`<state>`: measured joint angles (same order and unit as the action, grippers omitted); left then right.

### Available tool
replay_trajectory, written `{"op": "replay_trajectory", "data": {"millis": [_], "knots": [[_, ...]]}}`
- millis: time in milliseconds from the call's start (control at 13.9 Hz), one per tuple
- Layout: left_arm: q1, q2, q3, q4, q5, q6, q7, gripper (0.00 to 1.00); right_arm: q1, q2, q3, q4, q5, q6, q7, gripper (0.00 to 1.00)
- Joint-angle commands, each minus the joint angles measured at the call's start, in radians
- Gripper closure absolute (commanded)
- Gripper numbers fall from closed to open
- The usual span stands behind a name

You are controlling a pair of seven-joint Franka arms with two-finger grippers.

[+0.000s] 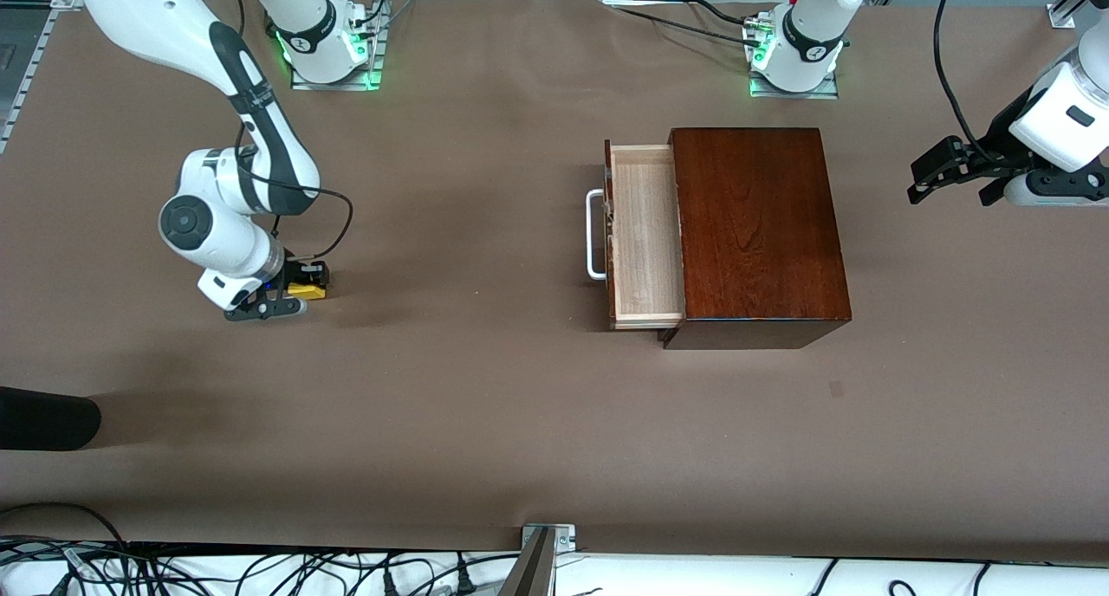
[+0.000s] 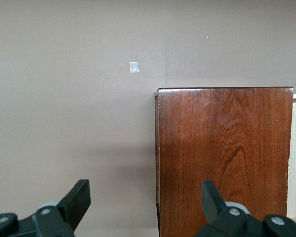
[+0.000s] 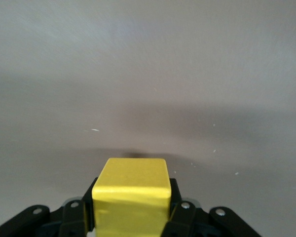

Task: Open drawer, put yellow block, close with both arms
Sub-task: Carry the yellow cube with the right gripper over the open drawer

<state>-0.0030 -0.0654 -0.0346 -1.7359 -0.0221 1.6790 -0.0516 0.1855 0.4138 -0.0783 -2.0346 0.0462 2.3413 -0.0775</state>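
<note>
Right end effector (image 1: 290, 300) clamped on the yellow block (image 1: 307, 291) at the left middle of the front view, low against the brown bench (image 1: 485, 405). In the right wrist view the block (image 3: 131, 195) sits squeezed between the two fingers (image 3: 75, 217), its top face showing.

The risk from here is the carry. The block appears held only by its side faces near the fingertips, so a sharp lift or swing could twist it or let it slip back onto the bench. The drawer (image 1: 643, 236), at the centre of the front view, stands pulled out of the dark wooden box (image 1: 754, 232) with its pale tray bare and its white handle (image 1: 593, 235) facing the right arm; the tray looks narrow, so a release off centre could land the block on the drawer front or the box lid.

The right arm reaches down from its base at upper left, elbow bent, wrist tipped toward the bench. The left arm waits at the right edge of the front view, its end effector (image 1: 953, 176) raised; the left wrist view shows that end effector (image 2: 143, 197) with fingers spread apart, empty, above the box's edge (image 2: 224, 158).
</note>
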Motion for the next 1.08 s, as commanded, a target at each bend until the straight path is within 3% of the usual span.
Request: {"op": "replay_trajectory", "data": {"millis": [0,215,502,645,861,1004], "knots": [[-0.008,-0.008,0.001,-0.005,0.024,-0.022,0.012,0.00,0.002,-0.013,0.032,0.199,0.012,-0.251,-0.040,1.00],[0.000,-0.008,-0.001,-0.004,0.014,-0.039,0.012,0.00,0.038,-0.013,0.055,0.315,0.009,-0.304,-0.135,1.00],[-0.002,-0.007,-0.004,0.013,0.021,-0.073,0.012,0.00,0.142,-0.010,0.172,0.387,0.003,-0.309,-0.189,1.00],[-0.003,-0.007,-0.005,0.013,0.021,-0.074,0.013,0.00,0.268,0.035,0.204,0.482,-0.052,-0.315,-0.185,1.00],[-0.005,-0.005,-0.005,0.021,0.015,-0.074,0.012,0.00,0.470,0.127,0.203,0.643,-0.149,-0.304,-0.185,1.00],[-0.006,0.004,-0.005,0.027,0.011,-0.073,0.010,0.00,0.579,0.215,0.203,0.784,-0.164,-0.307,-0.186,1.00]]}}
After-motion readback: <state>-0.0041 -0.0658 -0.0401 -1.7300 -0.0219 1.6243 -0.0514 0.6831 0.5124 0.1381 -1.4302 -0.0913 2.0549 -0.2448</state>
